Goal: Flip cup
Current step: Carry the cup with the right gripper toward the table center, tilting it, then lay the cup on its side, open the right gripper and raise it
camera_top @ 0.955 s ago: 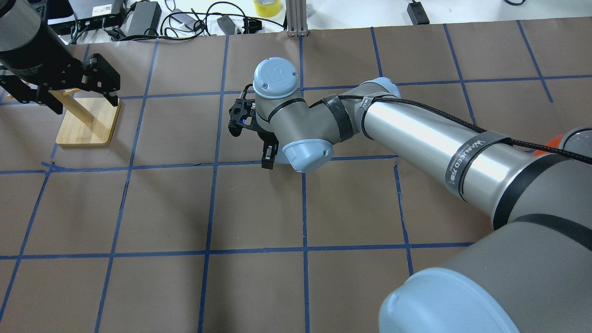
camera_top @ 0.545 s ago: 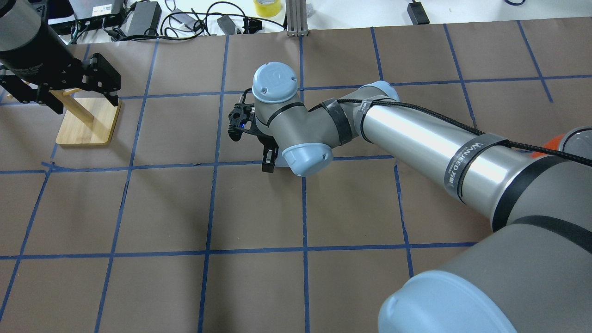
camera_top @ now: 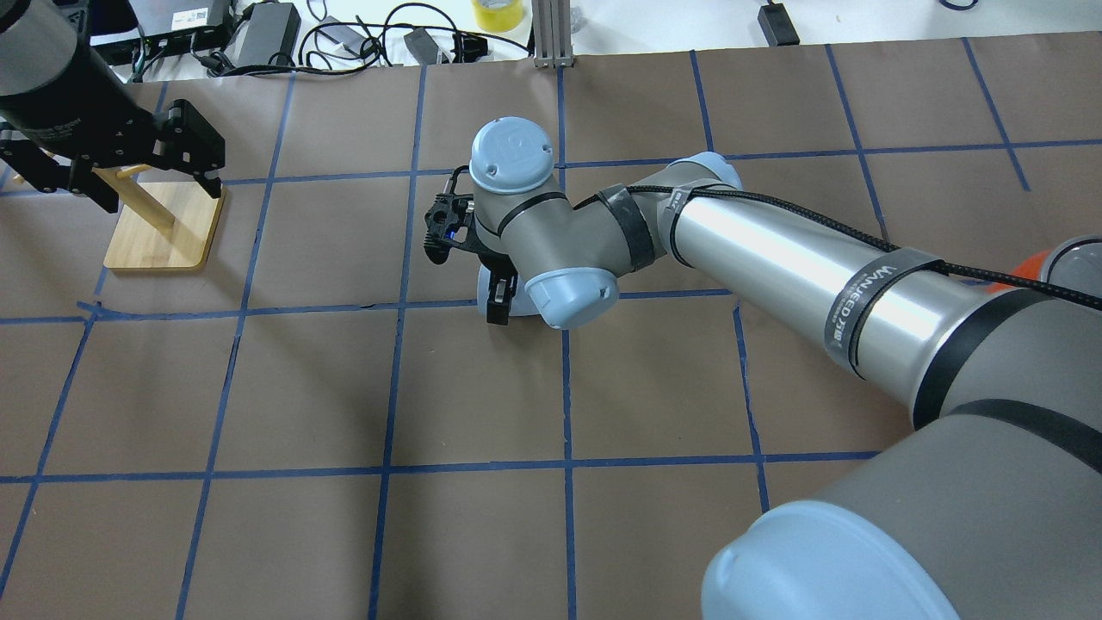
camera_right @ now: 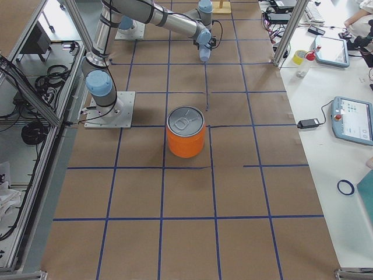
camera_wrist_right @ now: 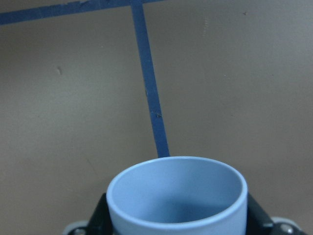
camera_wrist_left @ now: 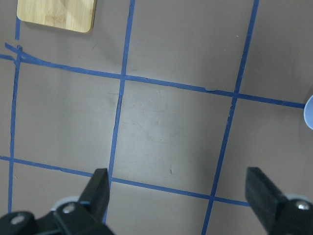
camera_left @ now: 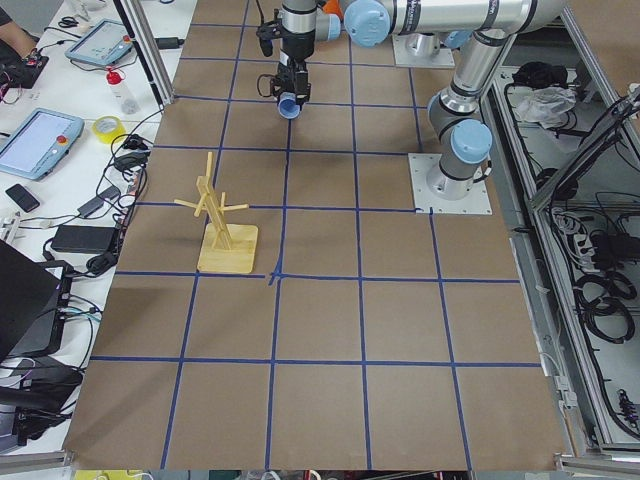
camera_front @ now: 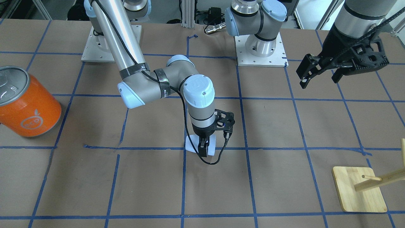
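— Right gripper [camera_front: 204, 148] wide open: around the cup [camera_front: 190, 145], low over a tape crossing [camera_front: 184, 148] mid-table. Cannot tell whether touching the paper [camera_front: 152, 183].

— And overhead?

— Mostly hidden under the wrist; only a pale sliver beside the finger.

— From the table ends?

— Too small to judge the fingers. From the left end, bluish mouth showing, so apparently tipped, not upright.

— Left wrist camera?

— Left gripper [camera_wrist_left: 178, 181] spread wide, holding nothing, well apart from the job. Cup rim just at the frame's edge.

— Right wrist camera?

— Looks straight into the open mouth, fingers [camera_wrist_right: 100, 215] either side of the wall.

— Risks?

— Slipping if gripped, probably: smooth, tapered wall, could squirt out mid-turn. Could scrape the rim if rotated this low. Released while tilted, likely to roll off.
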### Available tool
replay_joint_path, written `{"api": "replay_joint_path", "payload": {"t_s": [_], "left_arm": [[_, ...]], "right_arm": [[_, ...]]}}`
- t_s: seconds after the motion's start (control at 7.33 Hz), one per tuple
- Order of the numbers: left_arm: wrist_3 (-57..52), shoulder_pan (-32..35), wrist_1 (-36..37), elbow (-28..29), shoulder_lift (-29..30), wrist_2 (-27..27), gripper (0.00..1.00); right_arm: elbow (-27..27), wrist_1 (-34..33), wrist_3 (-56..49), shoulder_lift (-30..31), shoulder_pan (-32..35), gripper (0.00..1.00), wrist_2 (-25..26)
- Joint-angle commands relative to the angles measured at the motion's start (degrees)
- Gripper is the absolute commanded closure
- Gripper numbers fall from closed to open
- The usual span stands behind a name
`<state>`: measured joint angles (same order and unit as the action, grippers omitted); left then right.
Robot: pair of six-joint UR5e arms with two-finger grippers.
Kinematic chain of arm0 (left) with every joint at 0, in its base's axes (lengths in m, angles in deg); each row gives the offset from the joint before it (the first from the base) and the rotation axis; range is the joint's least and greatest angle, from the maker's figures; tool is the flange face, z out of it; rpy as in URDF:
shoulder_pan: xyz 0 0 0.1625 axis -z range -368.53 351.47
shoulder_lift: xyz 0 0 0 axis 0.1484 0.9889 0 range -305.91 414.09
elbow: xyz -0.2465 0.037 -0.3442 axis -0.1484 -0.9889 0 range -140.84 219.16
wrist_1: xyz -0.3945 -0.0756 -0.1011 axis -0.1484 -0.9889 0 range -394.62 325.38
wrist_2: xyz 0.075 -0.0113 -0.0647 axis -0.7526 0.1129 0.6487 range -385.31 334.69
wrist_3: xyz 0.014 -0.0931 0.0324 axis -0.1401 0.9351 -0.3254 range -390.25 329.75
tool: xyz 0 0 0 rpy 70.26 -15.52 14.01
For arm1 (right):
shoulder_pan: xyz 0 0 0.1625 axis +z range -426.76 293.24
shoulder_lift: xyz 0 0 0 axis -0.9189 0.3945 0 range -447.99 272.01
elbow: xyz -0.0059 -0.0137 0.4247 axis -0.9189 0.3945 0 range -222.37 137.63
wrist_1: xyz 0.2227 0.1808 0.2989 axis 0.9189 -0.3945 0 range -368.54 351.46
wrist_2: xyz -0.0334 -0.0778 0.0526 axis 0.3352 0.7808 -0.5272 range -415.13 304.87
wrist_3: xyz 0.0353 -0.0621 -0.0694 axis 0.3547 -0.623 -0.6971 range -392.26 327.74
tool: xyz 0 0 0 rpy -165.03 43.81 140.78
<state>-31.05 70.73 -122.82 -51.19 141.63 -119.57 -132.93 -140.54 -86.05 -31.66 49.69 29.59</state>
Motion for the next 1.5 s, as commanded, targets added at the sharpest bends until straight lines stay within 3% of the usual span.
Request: {"api": "replay_joint_path", "payload": {"t_s": [0.0,0.41,0.68,0.95,1.36], "left_arm": [[-0.07,-0.16,-0.48,0.0,0.09,0.13,0.0],[-0.07,-0.08,-0.22,0.17,0.44,0.74,0.0],[0.89,0.36,-0.22,0.09,1.75,0.92,0.0],[0.46,1.85,0.91,-0.09,4.9,8.79,0.0],[0.54,2.73,11.34,-6.13,12.37,31.35,0.0]], "right_arm": [[-1.01,-0.01,0.34,0.01,0.0,0.0,0.28],[-0.06,0.77,0.87,2.8,-0.09,0.01,0.1],[0.3,11.8,1.23,12.44,-3.23,0.01,0.27],[0.39,22.97,2.27,20.97,-10.07,0.0,0.19],[0.47,27.33,10.22,28.02,-20.37,0.0,0.45]]}}
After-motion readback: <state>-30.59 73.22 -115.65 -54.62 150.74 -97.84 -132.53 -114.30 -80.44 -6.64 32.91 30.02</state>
